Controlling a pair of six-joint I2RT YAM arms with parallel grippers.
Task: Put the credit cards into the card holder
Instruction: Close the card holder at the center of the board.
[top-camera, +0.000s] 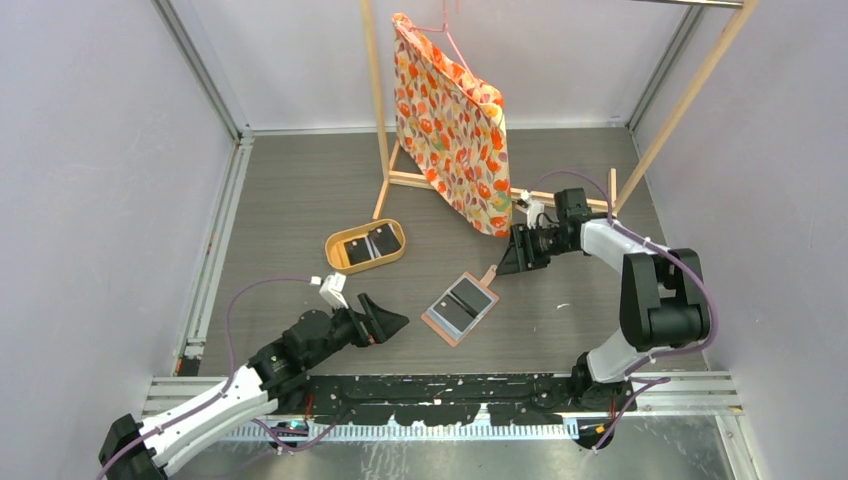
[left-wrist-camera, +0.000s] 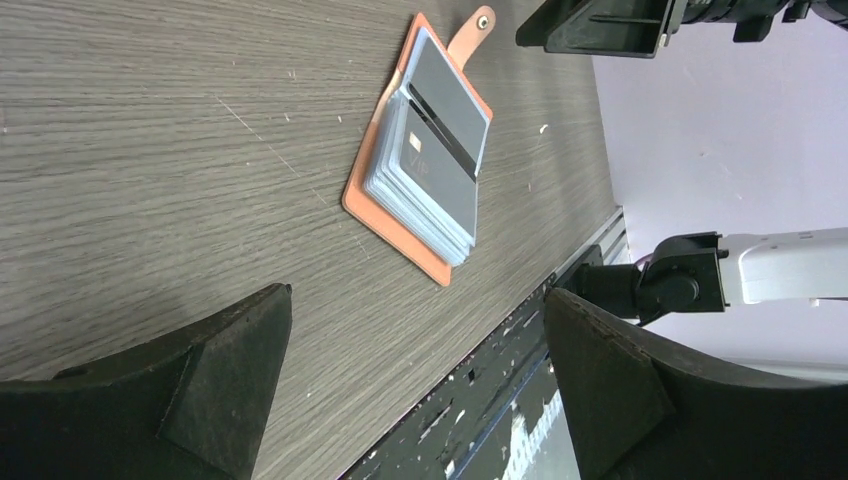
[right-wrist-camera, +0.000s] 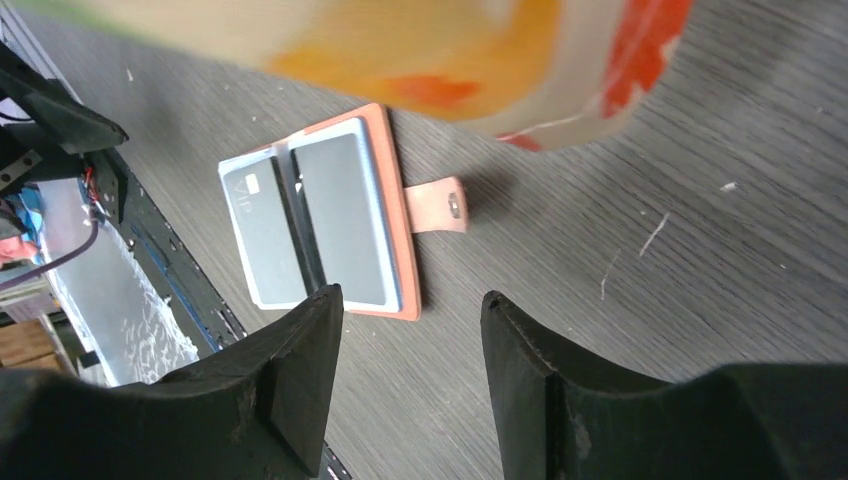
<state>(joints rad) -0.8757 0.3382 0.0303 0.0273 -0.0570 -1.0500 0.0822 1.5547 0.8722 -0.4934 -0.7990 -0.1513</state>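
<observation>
1. The left gripper (top-camera: 390, 322) has its fingers wide apart and holds nothing. The right gripper (top-camera: 508, 256) is also apart and empty.
2. The holder (top-camera: 460, 308) lies open on the table (top-camera: 300, 200) between them, at 3 o'clock of the left gripper and 7 o'clock of the right one. Dark cards (right-wrist-camera: 340, 215) already sit in it.
3. Two more cards lie flat in the tray (top-camera: 334, 243), at 11 o'clock of the left gripper.
4. Risk: nothing pins the holder, so I think a push on a card can slide it away.
5. Risk: flat cards give little edge, so the fingers can slip or drag the tray.
6. Risk: the bag (top-camera: 450, 130) hangs close at 11 o'clock of the right gripper, and the arm can catch it.
7. Only the top view shows the tray. Only the left wrist view shows the thick stack of leaves, with one card that seems not fully in. In the right wrist view the blurred bag covers the upper part.
</observation>
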